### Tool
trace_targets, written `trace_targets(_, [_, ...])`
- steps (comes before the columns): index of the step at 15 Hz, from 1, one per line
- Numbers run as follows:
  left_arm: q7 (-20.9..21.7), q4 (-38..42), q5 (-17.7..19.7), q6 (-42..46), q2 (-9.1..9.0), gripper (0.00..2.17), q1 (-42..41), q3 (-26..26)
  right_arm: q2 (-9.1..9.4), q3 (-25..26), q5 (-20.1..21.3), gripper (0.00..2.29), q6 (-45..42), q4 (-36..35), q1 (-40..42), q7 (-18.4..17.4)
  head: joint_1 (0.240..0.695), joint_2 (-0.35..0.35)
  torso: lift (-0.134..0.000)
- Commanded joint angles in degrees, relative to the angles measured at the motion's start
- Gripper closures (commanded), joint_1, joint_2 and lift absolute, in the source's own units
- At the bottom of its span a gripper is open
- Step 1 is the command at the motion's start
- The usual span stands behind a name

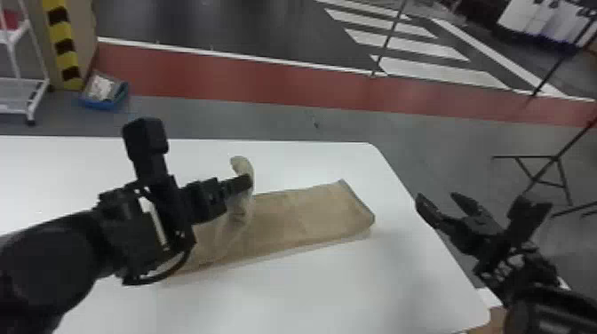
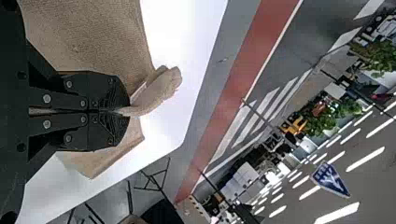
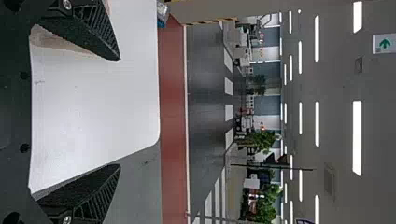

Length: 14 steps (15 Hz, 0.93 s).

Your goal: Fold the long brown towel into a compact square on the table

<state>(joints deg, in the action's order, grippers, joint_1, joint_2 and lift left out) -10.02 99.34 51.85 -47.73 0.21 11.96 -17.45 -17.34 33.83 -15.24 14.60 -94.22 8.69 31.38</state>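
The brown towel [image 1: 306, 213] lies on the white table [image 1: 333, 275] as a long, slanting strip, mostly flat, with a darker edge at its right end. Toward its left part the cloth is raised and creased, and a bunched tip curls up past the left gripper [image 1: 247, 182], whose fingers are pressed together on the towel. The right gripper [image 1: 439, 199] is by the table's right edge, apart from the towel, fingers spread wide and holding nothing. Beyond the table, a blue tray [image 1: 104, 103] sits on the floor near a white rack [image 1: 13, 80].
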Motion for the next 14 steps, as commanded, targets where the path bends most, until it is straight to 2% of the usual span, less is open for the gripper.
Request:
trace_targets(1, [-0.17, -3.36, -3.51, 3.12, -0.36, 1.44, 0.08, -4.61, -0.33, 1.06, -0.58, 0.06, -0.58, 0.44, 0.63, 0.35, 0.669, -0.35, -0.128])
trace_targets(5, [-2.02, -8.9, -4.92, 12.79, -0.36, 1.45, 0.34, -10.41, -0.42, 3.08, -1.02, 0.06, -0.75, 0.8, 1.42, 1.32, 0.69, -0.35, -0.128])
trace_targets(8, [-3.16, -9.69, -4.74, 18.76, -0.36, 1.44, 0.52, -12.43, -0.86, 3.43, -1.72, 0.06, -1.28, 1.59, 2.03, 1.41, 0.693, -0.35, -0.128])
trace_targets(9, [-2.11, -9.87, -4.66, 18.76, -0.36, 1.32, 0.6, -12.61, -0.86, 3.43, -1.72, 0.06, -1.28, 1.68, 2.03, 1.41, 0.691, -0.35, -0.128])
trace_targets(11, [2.2, -11.36, -3.51, 18.59, -0.36, 0.09, 0.6, -12.08, -0.77, 2.73, -2.07, 0.06, -1.11, 1.59, 1.95, 1.41, 0.685, -0.35, -0.128])
trace_targets(12, [4.57, -11.98, -2.2, 18.06, -0.36, 0.06, 0.78, -11.91, -0.42, 2.2, -2.07, 0.06, -1.11, 1.41, 1.86, 1.32, 0.684, -0.35, -0.128])
trace_targets(14, [5.8, -13.03, -1.23, 15.78, -0.36, 0.08, 1.66, -12.35, -0.07, 0.36, -2.07, 0.06, -0.93, 0.97, 1.51, 0.88, 0.685, -0.35, -0.128])
